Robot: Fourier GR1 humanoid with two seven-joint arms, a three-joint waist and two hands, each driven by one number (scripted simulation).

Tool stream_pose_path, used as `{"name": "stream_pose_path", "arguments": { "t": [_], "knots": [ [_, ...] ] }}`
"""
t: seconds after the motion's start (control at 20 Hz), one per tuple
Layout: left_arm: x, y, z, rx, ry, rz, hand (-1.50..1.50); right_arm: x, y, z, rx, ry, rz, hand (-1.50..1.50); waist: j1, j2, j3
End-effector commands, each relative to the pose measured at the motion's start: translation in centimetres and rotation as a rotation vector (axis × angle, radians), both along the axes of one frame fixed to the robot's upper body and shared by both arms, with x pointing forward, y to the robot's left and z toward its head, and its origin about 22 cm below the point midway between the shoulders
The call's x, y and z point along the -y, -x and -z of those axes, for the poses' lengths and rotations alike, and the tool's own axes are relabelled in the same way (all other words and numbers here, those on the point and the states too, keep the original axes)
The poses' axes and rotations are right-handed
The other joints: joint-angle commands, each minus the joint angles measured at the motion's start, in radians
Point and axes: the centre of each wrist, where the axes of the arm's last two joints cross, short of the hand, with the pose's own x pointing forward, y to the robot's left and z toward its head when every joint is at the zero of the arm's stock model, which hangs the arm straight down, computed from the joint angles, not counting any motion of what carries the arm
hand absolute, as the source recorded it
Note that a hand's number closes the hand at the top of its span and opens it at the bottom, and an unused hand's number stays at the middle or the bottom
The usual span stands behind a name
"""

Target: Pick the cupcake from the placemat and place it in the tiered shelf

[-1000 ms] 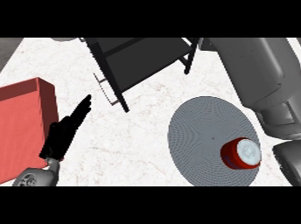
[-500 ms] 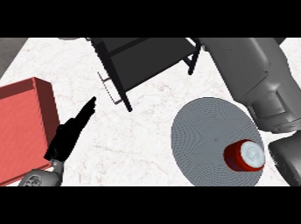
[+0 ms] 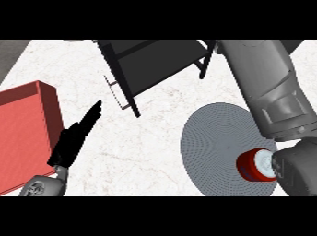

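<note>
left robot hand (image 3: 73, 140) shows at the lower left of the head view, black, its fingers straight and lying together, pointing up and slightly to the right over the white marbled surface (image 3: 154, 138). it holds nothing and touches nothing that can be seen. just to its left lies a red tray-like box (image 3: 15, 133) with a raised rim, reaching from the left edge of the view towards the middle.

right robot hand itself cannot be made out: only the grey right forearm (image 3: 273, 87) shows, coming down the right side of the view, with its rounded grey elbow part at the lower right corner. whether that hand's fingers are apart or together cannot be told.

cupcake (image 3: 256, 165) sits on the round grey placemat (image 3: 215, 138), near the mat's lower right edge. it has a red wrapper and a pale top, and it lies just beside the grey elbow part, which covers its right side.

tiered shelf (image 3: 154, 62) stands at the top middle of the view, dark, with a black frame and slanted legs, tilted in the view. it is well apart from the cupcake, up and to the left of the placemat.
</note>
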Motion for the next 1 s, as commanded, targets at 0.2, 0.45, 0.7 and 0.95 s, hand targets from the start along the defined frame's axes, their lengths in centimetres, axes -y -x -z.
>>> {"name": "stream_pose_path", "arguments": {
  "t": [0.2, 0.45, 0.7, 0.95],
  "knots": [
    [-0.7, 0.3, 0.5, -0.011, 0.0, -0.026, 0.0, -0.8, -0.1, 1.3, 0.017, -0.354, 0.094, -1.5, 0.008, 0.025, -0.014],
    [-2.2, 0.4, 0.2, -0.027, -0.007, -0.053, 0.0, 3.0, -0.6, 0.7, 0.145, -0.433, 0.31, -1.5, -0.019, 0.019, -0.015],
    [-1.6, 0.9, 0.1, -0.031, 0.009, -0.066, 0.0, 11.4, -1.1, 0.9, 0.109, -0.422, 0.477, -1.5, -0.047, 0.013, -0.014],
    [-0.7, 1.8, 1.3, -0.036, -0.001, -0.088, 0.0, 18.7, -0.3, 1.4, 0.107, -0.393, 0.46, -1.5, -0.065, 0.005, -0.013]
  ]
}}
